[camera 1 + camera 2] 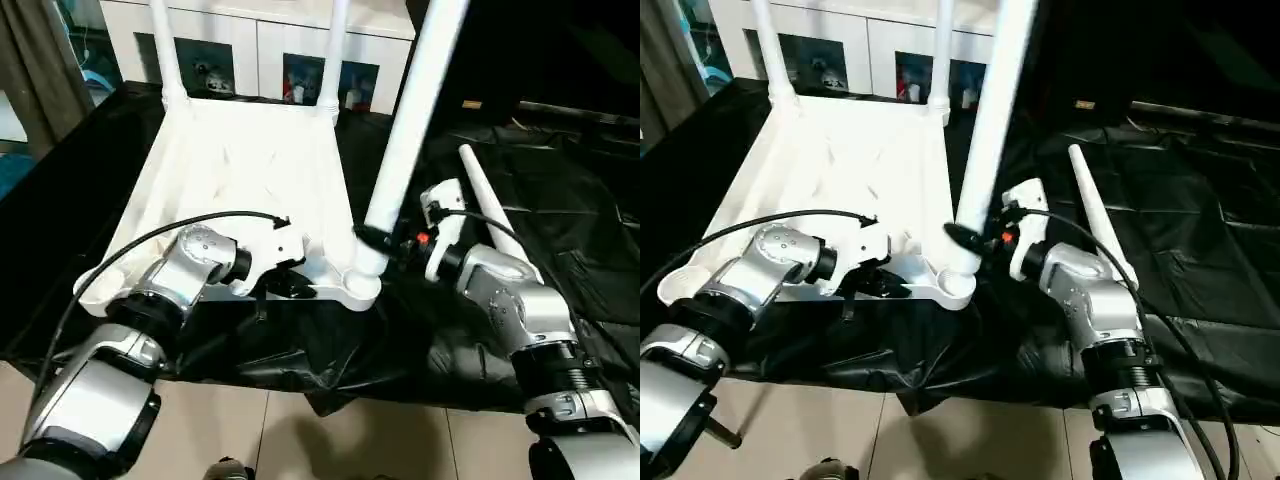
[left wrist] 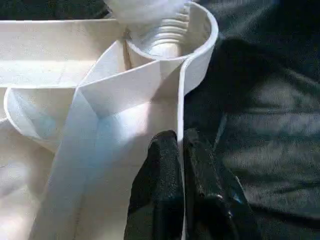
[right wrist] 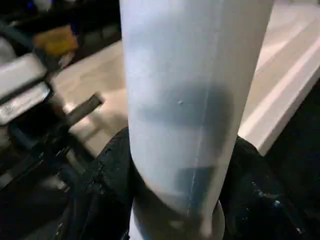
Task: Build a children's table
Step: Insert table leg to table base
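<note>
Leg (image 1: 405, 140) held just above tabletop (image 1: 240, 170) corner socket (image 1: 360, 285), right gripper (image 1: 375, 240) clamped round it; left gripper (image 2: 181, 165) pinching tabletop rim.

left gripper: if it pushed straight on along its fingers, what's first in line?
The left gripper is pinched on the tabletop's side wall. Straight along that wall it would probably first meet the rounded corner socket, with the leg's end just above it. Depth is hard to judge.

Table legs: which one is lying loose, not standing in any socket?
The leg lying on the black cloth, beside the right arm; two others stand in the tabletop's far corner sockets, and the right gripper holds the third over the near right one.
</note>
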Robot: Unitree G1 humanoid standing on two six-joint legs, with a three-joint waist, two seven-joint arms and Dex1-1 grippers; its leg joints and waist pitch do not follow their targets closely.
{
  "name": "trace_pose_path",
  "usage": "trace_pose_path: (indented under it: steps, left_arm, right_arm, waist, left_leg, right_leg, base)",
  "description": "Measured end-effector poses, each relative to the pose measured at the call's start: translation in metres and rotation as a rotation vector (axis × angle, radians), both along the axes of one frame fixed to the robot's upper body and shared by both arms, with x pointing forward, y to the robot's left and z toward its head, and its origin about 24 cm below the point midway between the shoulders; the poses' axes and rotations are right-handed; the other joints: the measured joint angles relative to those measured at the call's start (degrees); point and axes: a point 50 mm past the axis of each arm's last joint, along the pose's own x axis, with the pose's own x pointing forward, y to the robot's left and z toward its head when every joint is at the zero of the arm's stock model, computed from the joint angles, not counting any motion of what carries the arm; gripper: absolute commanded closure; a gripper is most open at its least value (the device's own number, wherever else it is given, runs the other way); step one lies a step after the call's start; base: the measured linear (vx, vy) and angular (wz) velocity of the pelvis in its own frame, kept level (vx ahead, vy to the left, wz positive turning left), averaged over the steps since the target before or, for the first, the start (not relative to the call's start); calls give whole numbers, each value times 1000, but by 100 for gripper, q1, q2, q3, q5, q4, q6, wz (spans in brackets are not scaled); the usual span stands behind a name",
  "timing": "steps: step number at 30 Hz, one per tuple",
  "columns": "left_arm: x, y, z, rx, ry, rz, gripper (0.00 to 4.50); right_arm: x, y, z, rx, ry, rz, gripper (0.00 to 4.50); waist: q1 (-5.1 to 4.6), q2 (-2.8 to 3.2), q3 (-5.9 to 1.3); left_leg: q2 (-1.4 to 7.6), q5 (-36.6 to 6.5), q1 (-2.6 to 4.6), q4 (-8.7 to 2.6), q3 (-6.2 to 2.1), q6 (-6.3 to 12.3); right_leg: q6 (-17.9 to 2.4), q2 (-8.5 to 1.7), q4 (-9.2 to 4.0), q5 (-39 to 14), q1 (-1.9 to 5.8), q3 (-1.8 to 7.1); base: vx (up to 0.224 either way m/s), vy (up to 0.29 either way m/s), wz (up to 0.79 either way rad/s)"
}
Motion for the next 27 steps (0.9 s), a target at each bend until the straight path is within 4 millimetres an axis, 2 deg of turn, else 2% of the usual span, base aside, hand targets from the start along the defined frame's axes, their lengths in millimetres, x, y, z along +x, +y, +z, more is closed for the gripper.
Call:
trace_pose_path:
  steps: [4, 19, 27]
  left_arm:
    - [1, -8, -1, -14, -4, 28, 450]
    - [0, -13, -2, -49, -7, 49, 450]
    - [-1, -14, -3, -74, -5, 67, 450]
  right_arm:
    - [0, -2, -3, -31, 3, -5, 262]
    - [7, -7, -9, -54, 10, -37, 262]
    - [7, -14, -16, 47, 59, -79, 262]
  waist:
    - [11, 4, -2]
    - [14, 8, -3]
    - [10, 8, -3]
  left_leg:
    - [0, 0, 6, -4, 0, 0]
    - [-1, 0, 7, -6, 0, 0]
    - [-1, 0, 6, -6, 2, 0]
  right_leg:
    - [1, 0, 0, 0, 3, 0]
    - [1, 0, -4, -1, 3, 0]
    - [1, -1, -8, -1, 5, 0]
  base:
    - [0, 0, 0]
    - [0, 0, 0]
    - [0, 0, 0]
